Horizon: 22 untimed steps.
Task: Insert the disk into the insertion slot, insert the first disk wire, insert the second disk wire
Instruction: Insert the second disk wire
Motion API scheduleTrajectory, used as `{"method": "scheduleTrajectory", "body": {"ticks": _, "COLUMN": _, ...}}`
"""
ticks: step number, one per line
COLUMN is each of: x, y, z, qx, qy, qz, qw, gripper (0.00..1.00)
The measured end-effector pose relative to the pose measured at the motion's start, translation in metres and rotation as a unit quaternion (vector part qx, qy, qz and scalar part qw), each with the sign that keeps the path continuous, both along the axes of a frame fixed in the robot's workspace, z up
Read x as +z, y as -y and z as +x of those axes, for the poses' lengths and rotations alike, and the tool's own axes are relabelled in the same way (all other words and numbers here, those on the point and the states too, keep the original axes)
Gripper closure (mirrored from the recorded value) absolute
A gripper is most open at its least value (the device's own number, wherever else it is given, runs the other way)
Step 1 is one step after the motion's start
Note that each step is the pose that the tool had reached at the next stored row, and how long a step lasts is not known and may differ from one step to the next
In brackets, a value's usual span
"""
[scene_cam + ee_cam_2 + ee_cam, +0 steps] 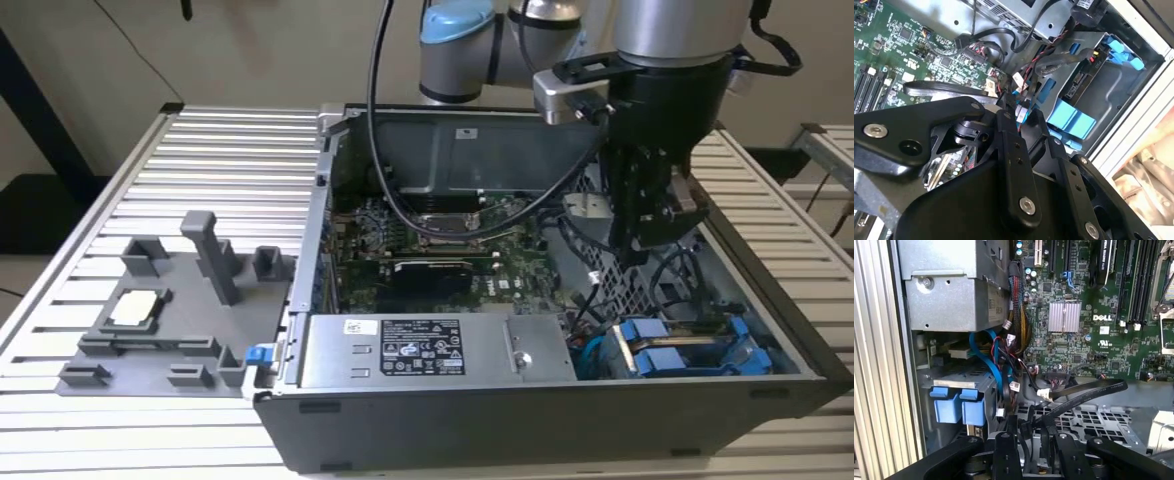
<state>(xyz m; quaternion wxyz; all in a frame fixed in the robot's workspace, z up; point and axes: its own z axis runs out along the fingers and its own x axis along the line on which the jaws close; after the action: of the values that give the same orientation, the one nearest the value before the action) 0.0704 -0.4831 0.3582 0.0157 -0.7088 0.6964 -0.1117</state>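
Observation:
The disk sits in the insertion slot of the grey drive cage [767,340], with its blue carrier [667,355] showing at the case's front corner on the exterior view's right. Both wrist views show the same blue carrier [1069,120] [956,402] in the cage [1114,95] [961,380]. My gripper [650,250] hangs over the perforated panel behind the cage. Its black fingers [1004,440] are part open over the end of a flat black disk wire [1089,392], which also arcs past the motherboard [929,87]. My gripper [1019,112] stands a short way from the disk's connector end [1079,85].
The open computer case [534,420] lies on a slatted metal table [227,150]. Inside it are the green motherboard [427,260], a labelled grey power supply [414,350], and loose blue, red and black cables [999,360] beside the cage. A grey fixture tray [174,320] lies on the exterior view's left.

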Motion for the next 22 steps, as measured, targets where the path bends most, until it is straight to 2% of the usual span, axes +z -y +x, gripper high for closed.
{"method": "scheduleTrajectory", "body": {"ticks": 11, "x": -0.0002, "y": 0.0019, "z": -0.004, "qx": 0.0, "qy": 0.0006, "qz": 0.0, "qw": 1.0, "gripper": 0.67}}
{"method": "scheduleTrajectory", "body": {"ticks": 14, "x": -0.0001, "y": 0.0029, "z": -0.0042, "qx": 0.0, "qy": 0.0007, "qz": 0.0, "qw": 1.0, "gripper": 0.69}}
{"method": "scheduleTrajectory", "body": {"ticks": 16, "x": -0.0002, "y": 0.0045, "z": -0.0043, "qx": 0.0, "qy": 0.0007, "qz": 0.0, "qw": 1.0, "gripper": 0.82}}
{"method": "scheduleTrajectory", "body": {"ticks": 22, "x": -0.0001, "y": 0.0101, "z": -0.0043, "qx": 0.0, "qy": 0.0007, "qz": 0.0, "qw": 1.0, "gripper": 0.84}}
